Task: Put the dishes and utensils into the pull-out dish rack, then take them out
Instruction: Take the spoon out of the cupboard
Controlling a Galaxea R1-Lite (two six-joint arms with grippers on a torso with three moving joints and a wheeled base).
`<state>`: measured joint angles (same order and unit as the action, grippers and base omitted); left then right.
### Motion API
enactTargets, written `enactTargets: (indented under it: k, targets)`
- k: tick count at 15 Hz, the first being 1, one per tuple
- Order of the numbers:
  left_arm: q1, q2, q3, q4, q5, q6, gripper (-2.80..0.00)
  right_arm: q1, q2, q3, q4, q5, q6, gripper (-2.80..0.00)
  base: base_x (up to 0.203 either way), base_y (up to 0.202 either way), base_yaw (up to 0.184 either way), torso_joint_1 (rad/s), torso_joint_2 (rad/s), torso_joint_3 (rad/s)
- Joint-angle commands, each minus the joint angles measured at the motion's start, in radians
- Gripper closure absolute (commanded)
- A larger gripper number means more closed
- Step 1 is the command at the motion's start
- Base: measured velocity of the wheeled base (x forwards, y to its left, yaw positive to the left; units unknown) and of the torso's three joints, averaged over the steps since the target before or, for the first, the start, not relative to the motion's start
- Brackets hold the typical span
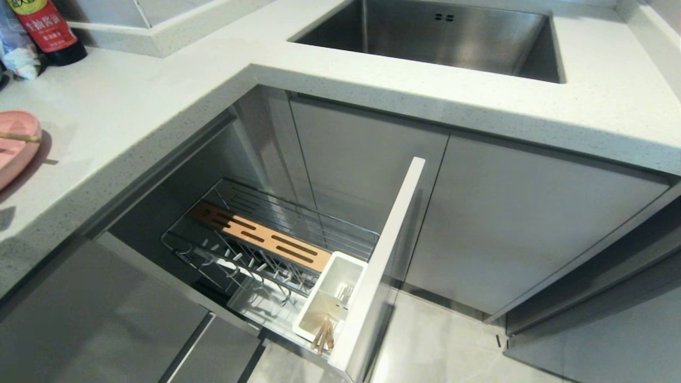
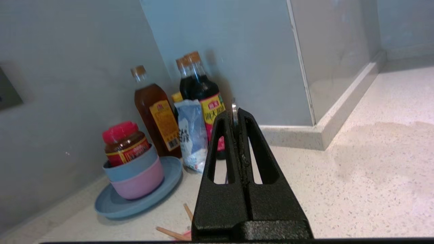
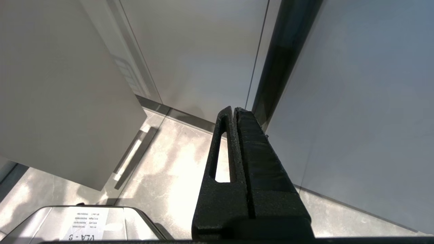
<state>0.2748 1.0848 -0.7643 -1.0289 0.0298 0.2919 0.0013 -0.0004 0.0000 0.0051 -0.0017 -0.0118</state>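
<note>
Pull-out dish rack (image 1: 276, 250), drawn out under the counter: white utensil caddy (image 1: 331, 303) at its front holds wooden chopsticks (image 1: 322, 335); wire slots carry no dishes. Pink plate (image 1: 16, 146) on the countertop (image 1: 133, 106), far left, two chopsticks on it. Left gripper (image 2: 236, 115) over the counter, jaws pressed together on a slim silver fork (image 2: 234, 113); right gripper (image 3: 234, 112) closed, holding nothing, low by the cabinet doors.

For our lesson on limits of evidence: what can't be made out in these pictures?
Head view: pink plate cut off by left edge; neither gripper shows.
Left wrist view: left gripper hides most of the silver sliver between its tips, and wooden sticks below.
Right wrist view: right gripper faces cabinet doors; no dishes show.
</note>
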Motion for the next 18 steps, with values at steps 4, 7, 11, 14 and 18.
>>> enactTargets:
  k: [4,7,11,14,18]
  targets:
    - [0.023,0.052,-0.012,-0.007,0.001,0.003,0.0,0.0,0.0,0.0,-0.001,0.0,-0.001,0.0,0.0,0.0,0.0,0.0,0.0,0.0]
    - [0.026,0.062,-0.012,-0.007,0.001,0.003,0.0,0.0,-0.001,0.0,0.0,0.0,-0.001,0.0,0.0,0.0,0.0,0.0,0.0,0.0]
    - [0.032,0.072,-0.012,-0.008,0.001,0.004,0.0,0.0,0.0,0.0,0.0,0.0,-0.001,0.0,0.0,0.0,0.0,0.0,0.0,0.0]
    - [0.035,0.072,-0.013,-0.01,0.001,0.004,0.0,0.0,0.0,0.0,-0.001,0.0,-0.001,0.0,0.0,0.0,0.0,0.0,0.0,0.0]
    - [0.04,0.078,-0.017,-0.008,0.001,0.004,0.0,0.0,-0.001,0.0,-0.001,0.0,-0.001,0.0,0.0,0.0,0.0,0.0,0.0,0.0]
